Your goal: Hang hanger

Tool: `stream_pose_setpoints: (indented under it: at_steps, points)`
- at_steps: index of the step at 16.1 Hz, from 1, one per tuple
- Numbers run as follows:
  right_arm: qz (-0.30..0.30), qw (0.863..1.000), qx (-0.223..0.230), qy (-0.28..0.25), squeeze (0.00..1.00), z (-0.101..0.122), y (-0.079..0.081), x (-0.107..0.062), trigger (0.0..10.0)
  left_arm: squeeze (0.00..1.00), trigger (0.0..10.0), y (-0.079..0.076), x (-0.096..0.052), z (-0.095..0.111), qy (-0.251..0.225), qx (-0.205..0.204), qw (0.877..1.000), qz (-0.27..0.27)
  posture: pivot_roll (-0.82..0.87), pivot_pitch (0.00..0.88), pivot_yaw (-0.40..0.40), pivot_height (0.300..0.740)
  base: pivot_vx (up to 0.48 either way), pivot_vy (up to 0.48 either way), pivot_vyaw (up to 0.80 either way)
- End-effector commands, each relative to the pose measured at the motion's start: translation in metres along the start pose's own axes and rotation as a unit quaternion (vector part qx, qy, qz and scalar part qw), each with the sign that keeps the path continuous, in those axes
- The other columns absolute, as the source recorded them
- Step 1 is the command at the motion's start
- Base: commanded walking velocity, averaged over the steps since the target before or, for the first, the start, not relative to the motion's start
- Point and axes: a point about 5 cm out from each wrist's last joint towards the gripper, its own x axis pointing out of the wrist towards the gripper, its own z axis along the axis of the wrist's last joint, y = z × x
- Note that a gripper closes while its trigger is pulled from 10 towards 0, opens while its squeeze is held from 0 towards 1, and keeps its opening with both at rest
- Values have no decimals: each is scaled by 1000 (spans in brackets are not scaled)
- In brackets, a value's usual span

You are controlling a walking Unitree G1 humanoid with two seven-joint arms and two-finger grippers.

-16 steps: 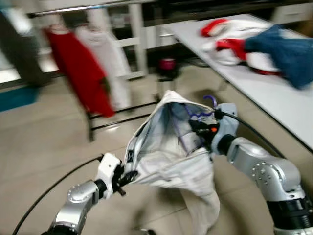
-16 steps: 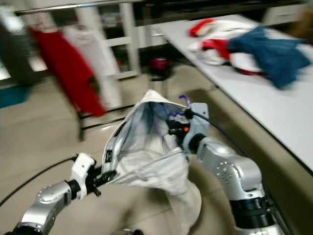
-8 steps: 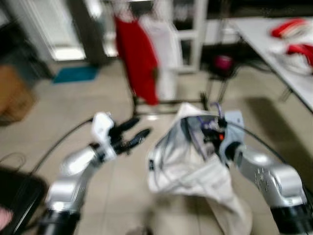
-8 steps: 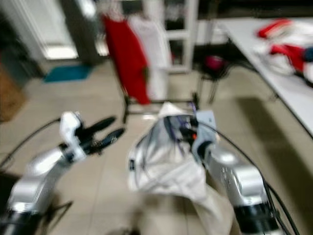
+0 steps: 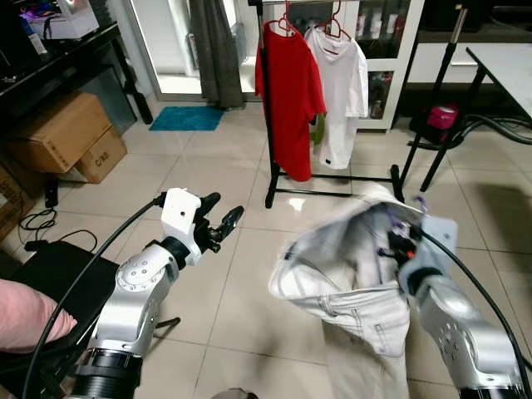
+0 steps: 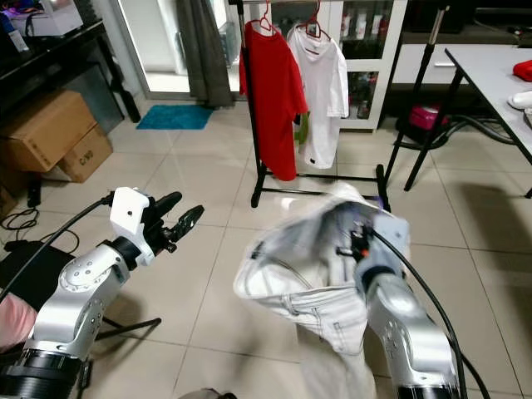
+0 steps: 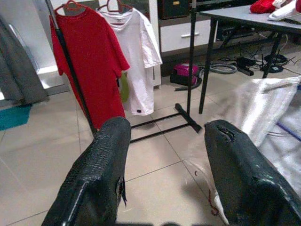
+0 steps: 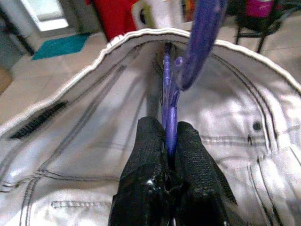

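— What's on the left?
— Left gripper (image 5: 226, 223), fingers apart, holding nothing.
— And the rack (image 5: 268, 100)?
— Two shirts: one red shirt (image 5: 287, 91), one white shirt (image 5: 339, 83).
— Right side?
— Right gripper (image 8: 170, 141) pinched tight on one purple hanger (image 8: 171, 94) carrying pale trousers (image 5: 353, 278), near the rack.

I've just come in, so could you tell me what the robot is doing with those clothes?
The robot's right hand is shut on a purple hanger carrying pale trousers, held up in front of it. Its left hand is open and free beside them. Ahead stands a clothes rack with a red shirt and a white shirt already hanging. The trousers are not yet hung.
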Motion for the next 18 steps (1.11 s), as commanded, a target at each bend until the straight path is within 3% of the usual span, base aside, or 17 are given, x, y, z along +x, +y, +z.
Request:
stream_pose_setpoints:
  at_steps: [1, 4, 8, 18]
  points:
    - [-1, 999, -4, -54, 0, 17, 4, -1, 10000, 0, 10000, 0, 0, 2, 7, 15, 1000, 5, -151, 0, 124, 740, 0, 0, 0]
    - [27, 996, -34, -83, 0, 19, 23, -4, 10000, 0, 10000, -5, 11, 4, 10, 15, 1000, 7, -149, 25, 144, 740, 279, 0, 0]
    - [19, 995, 11, -93, 0, 18, 23, -8, 10000, 0, 10000, -7, 12, 5, 6, 0, 1000, 16, -140, 57, 128, 740, 303, 0, 0]
    - [44, 994, 13, -97, 0, 19, 34, -8, 10000, 0, 10000, -9, 12, 6, 12, 9, 1000, 13, -138, 71, 121, 740, 336, 0, 0]
